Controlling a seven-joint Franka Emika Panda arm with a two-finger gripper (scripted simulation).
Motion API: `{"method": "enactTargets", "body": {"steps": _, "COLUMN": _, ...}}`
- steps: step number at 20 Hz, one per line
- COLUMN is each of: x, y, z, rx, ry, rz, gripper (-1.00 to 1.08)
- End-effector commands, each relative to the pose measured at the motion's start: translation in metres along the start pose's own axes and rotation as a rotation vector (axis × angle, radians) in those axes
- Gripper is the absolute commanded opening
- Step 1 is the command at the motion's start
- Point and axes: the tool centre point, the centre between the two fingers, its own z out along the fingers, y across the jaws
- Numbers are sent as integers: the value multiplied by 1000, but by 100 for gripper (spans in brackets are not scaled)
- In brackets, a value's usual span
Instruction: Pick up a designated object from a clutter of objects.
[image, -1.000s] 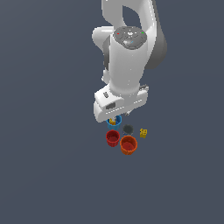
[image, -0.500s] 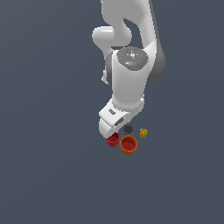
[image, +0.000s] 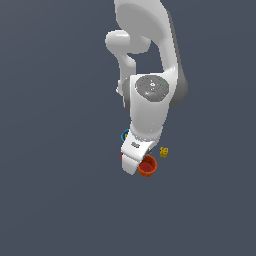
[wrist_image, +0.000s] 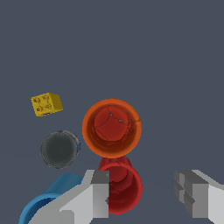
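The orange cup (wrist_image: 112, 127) stands upright, open end up, in the middle of the wrist view; it also shows in the exterior view (image: 148, 167), partly behind the arm's hand. The smaller red cup (wrist_image: 121, 187) touches it. My gripper (wrist_image: 144, 194) is open and empty, above the cups; one finger (wrist_image: 98, 192) overlaps the red cup's edge, the other finger (wrist_image: 192, 192) is off to the side. A dark grey cup (wrist_image: 59, 149), a blue cup (wrist_image: 43, 203) standing upright and a yellow dotted cube (wrist_image: 46, 104) are close by.
The floor is plain dark grey. In the exterior view the blue cup (image: 125, 135) peeks out behind the hand and the yellow cube (image: 163, 151) lies at the exterior view's right of the cups. The arm hides the rest of the group.
The arm has swung down and forward over the cups. The hand now covers the red and grey cups in the exterior view.
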Motion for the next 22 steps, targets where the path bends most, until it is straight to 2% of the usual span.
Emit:
{"method": "enactTargets", "body": {"steps": 1, "x": 5, "y": 3, "z": 9, "rx": -3, "ry": 8, "rz": -71, "gripper": 28}}
{"method": "enactTargets", "body": {"steps": 12, "x": 24, "y": 13, "z": 48, "rx": -19, "ry": 41, "rz": -350, "gripper": 28}}
{"method": "enactTargets", "body": {"steps": 22, "x": 32, "y": 17, "z": 65, "rx": -29, "ry": 57, "rz": -474, "gripper": 28}}
